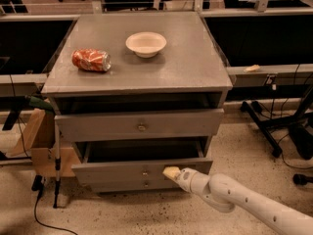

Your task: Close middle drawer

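The grey cabinet point(137, 77) has its middle drawer point(112, 169) pulled out a little, so its dark inside shows above the low front panel with a small round knob point(145, 173). My gripper point(171, 172), with a pale yellowish tip on a white arm point(244, 199), comes in from the lower right. It rests against the drawer's front panel just right of the knob. The top drawer point(98, 125), with a taller front and a brass knob point(142, 127), also stands out a little.
A crushed red can point(91, 60) and a white bowl point(145, 43) sit on the cabinet top. A cardboard piece and a pole point(56, 155) stand at the cabinet's left. Chair legs and cables point(274, 126) lie on the floor to the right.
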Controlling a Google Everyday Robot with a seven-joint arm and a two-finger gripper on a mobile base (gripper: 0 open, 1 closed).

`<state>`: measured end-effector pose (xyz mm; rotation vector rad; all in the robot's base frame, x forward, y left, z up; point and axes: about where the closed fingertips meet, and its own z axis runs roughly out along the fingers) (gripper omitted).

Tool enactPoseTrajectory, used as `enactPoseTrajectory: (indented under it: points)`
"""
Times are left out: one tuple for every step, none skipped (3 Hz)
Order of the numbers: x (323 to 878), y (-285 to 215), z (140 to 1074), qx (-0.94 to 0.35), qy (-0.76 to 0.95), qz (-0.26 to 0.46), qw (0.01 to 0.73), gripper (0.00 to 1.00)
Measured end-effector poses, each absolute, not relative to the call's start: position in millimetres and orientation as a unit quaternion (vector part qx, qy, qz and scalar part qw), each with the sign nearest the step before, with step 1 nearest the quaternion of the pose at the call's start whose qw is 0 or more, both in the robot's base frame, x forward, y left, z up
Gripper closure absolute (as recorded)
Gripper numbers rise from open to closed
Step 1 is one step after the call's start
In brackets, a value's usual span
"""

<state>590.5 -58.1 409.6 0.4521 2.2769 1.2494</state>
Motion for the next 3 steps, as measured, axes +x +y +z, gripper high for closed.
enactPoseTrajectory:
  points:
    - [596.4, -64.1, 413.5, 0.147, 0.848, 0.423, 0.283, 1.00]
    - [596.3, -64.0, 413.5, 0.147, 0.848, 0.423, 0.283, 1.00]
    - [596.2, -57.3, 417.1, 0.109, 0.864, 0.399, 0.287, 1.00]
